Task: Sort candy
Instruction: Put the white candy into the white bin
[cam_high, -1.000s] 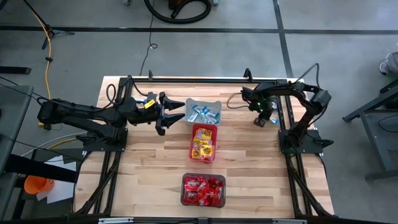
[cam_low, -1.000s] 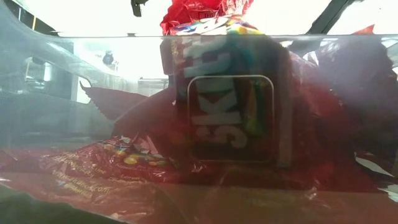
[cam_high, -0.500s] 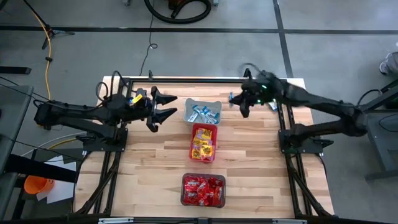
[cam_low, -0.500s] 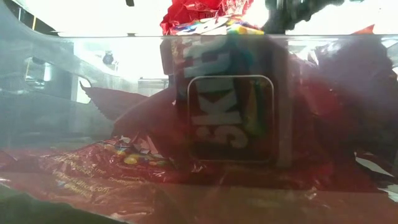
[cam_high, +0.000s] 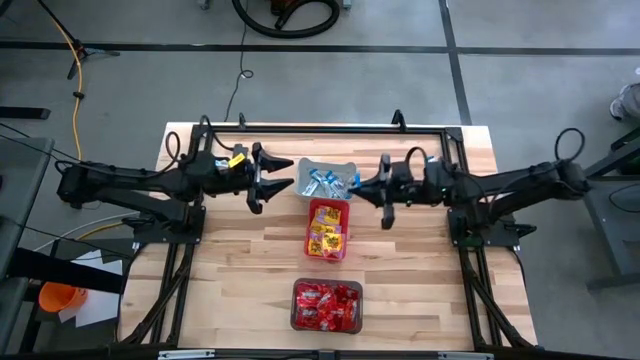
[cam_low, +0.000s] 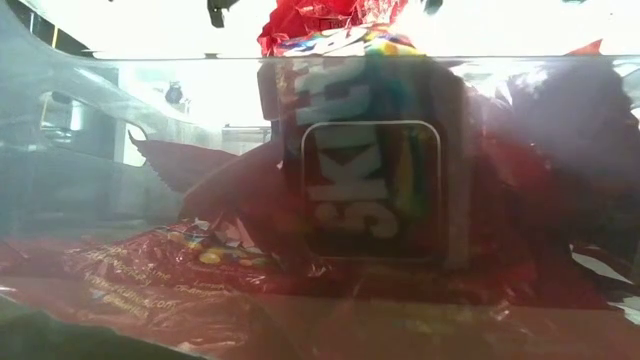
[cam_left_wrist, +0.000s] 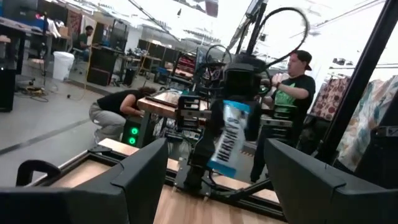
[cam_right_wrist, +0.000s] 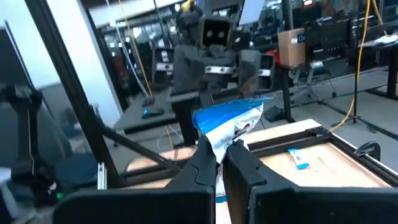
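Observation:
My right gripper (cam_high: 366, 188) is shut on a blue-and-white candy packet (cam_right_wrist: 229, 126), level with the right rim of the grey bin (cam_high: 312, 166). That bin holds more blue-and-white candy (cam_high: 326, 182). My left gripper (cam_high: 281, 181) stands open just left of the grey bin, facing the right one, with nothing between its fingers. The pink bin (cam_high: 311, 228) holds yellow candy. The dark bin (cam_high: 296, 305), at the near edge, holds red candy (cam_low: 370, 180). One loose blue packet (cam_right_wrist: 299, 158) lies on the table. My right gripper pinches the middle of the blue-and-white packet (cam_right_wrist: 219, 148) between its two fingers (cam_right_wrist: 203, 167). The fingers come level from the table's right side. The packet sticks out past them at a slant (cam_left_wrist: 227, 142), clear of the table and bins.
The three bins stand in a row down the table's middle. A black frame rail (cam_high: 320, 130) runs along the far edge and both sides. People show in the room beyond the table (cam_left_wrist: 292, 81).
My right gripper has risen from the table's far right and swung toward the grey bin, tipping from pointing down to level, with the blue-and-white packet carried along, clear of the table.

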